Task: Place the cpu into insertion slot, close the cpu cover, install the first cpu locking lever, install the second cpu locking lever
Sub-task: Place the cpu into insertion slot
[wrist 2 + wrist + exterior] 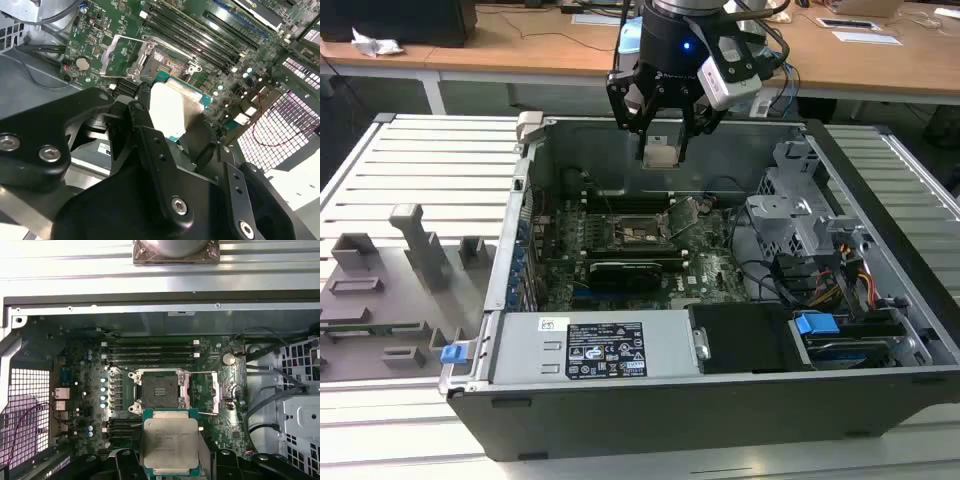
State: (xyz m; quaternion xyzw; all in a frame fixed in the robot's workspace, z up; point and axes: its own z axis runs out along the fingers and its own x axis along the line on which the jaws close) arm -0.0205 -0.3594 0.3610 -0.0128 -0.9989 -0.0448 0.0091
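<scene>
My gripper (pixel 662 148) hangs above the open computer case, shut on the cpu (pixel 662 153), a flat square chip with a silver-grey top. In both wrist views the cpu (pixel 169 442) (pixel 172 107) sits between the black fingers (pixel 150 145), well above the motherboard. The insertion slot (pixel 159 390) (pixel 167 65) (pixel 638 232) lies bare and dark below, a little ahead of the chip. Swung open to one side of the slot is the cpu cover (pixel 216 392) (pixel 120 52), a thin metal frame. Thin lever wires run beside the socket, lifted.
Long black memory slots (pixel 150 352) run along one side of the socket, and a black graphics card (pixel 630 270) lies on the other. The power supply (pixel 605 350) and a drive cage (pixel 800 220) fill the case's near and right parts. A grey fixture plate (pixel 380 290) lies outside at the exterior view's left.
</scene>
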